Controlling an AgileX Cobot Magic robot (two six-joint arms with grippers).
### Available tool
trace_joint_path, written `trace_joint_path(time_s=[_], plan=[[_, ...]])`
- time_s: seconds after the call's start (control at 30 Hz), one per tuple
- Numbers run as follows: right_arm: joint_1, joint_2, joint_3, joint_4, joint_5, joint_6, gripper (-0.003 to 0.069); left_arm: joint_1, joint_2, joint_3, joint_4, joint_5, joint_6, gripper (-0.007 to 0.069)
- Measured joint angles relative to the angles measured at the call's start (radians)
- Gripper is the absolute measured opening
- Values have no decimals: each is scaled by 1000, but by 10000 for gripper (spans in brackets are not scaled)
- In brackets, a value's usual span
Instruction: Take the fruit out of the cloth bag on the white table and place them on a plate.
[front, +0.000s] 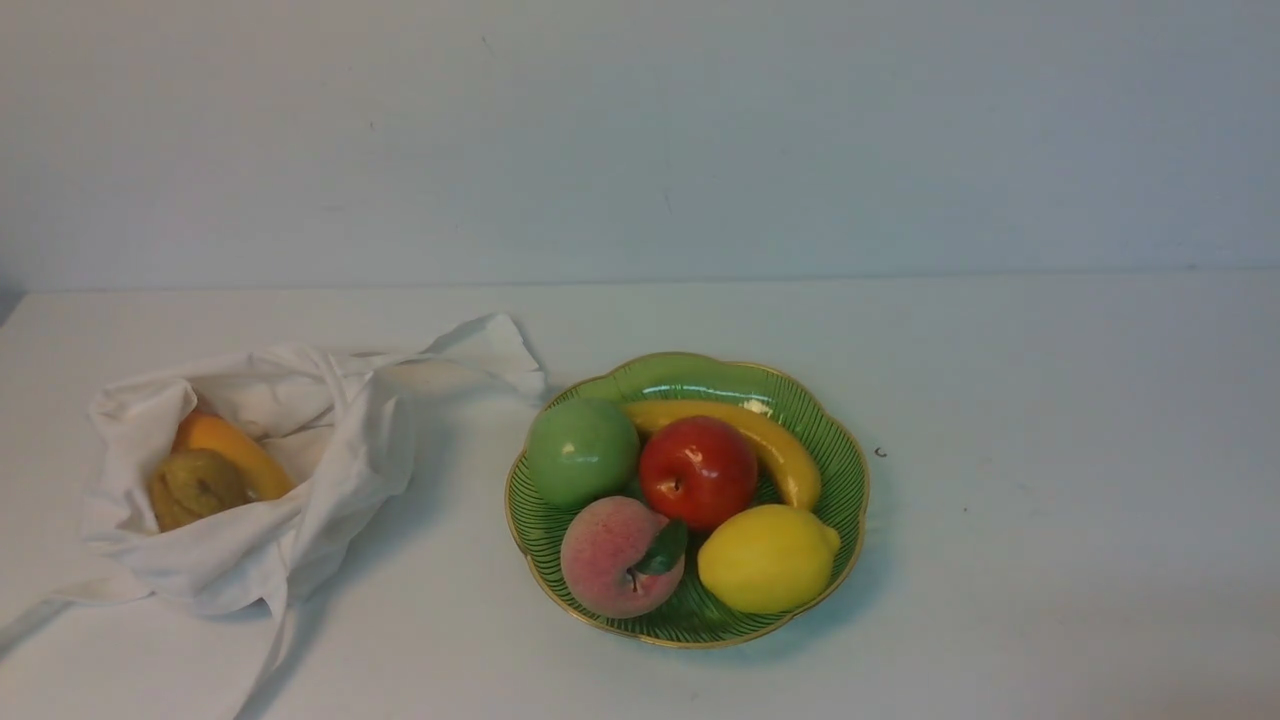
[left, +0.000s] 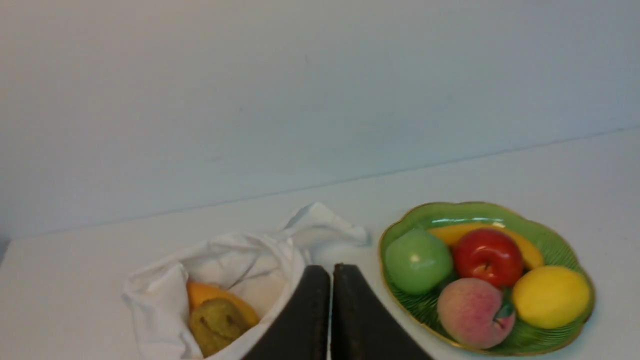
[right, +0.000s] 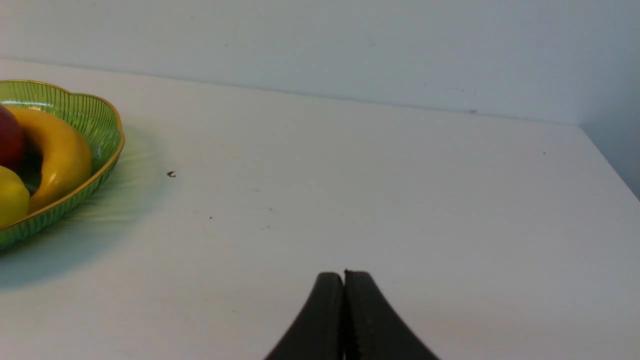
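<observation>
Nearest the camera in the front view, a long strap (front: 270, 655) of the cloth bag (front: 350, 510) trailed over the white table (front: 1000, 560). The bag slumped open on the left, with a brownish-yellow fruit (front: 200, 487) and an orange elongated fruit (front: 240, 450) inside, the first partly covering the second. Near the middle of the table stood the green plate (front: 680, 370), its rim gold and scalloped. It held a red apple (front: 700, 470), a green fruit (front: 583, 450), a banana (front: 780, 440), a lemon (front: 770, 558) and a peach (front: 620, 560) whose dark leaf (front: 664, 548) lay against its side.

Closest in the left wrist view was the left gripper (left: 331, 272), its dark fingers brought together with nothing in their hold, apart from the fruit. Beyond it showed the bag with its two fruits and the filled plate.

Foremost in the right wrist view, the right gripper (right: 344, 277) was closed and empty too, over bare tabletop. Part of the plate showed, with the banana and portions of the red apple and lemon.
</observation>
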Motion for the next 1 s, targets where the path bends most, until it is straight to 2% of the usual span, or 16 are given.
trace_joint_path(time_s=[0.07, 0.1, 0.17, 0.23, 0.43, 1.0], plan=[[0, 0, 0, 0, 0, 0, -13, 90, -93, 185, -36, -121, 6, -8], [0, 0, 0, 0, 0, 0, -13, 98, -101, 218, -40, -132, 7, -8], [0, 0, 0, 0, 0, 0, -13, 179, -197, 400, -71, -278, 11, -8], [0, 0, 0, 0, 0, 0, -13, 225, -239, 516, -79, -355, 18, -8], [0, 0, 0, 0, 1, 0, -13, 252, -250, 752, -86, -433, 76, -8], [0, 0, 0, 0, 1, 0, -13, 252, -250, 764, -106, -438, 94, -8]])
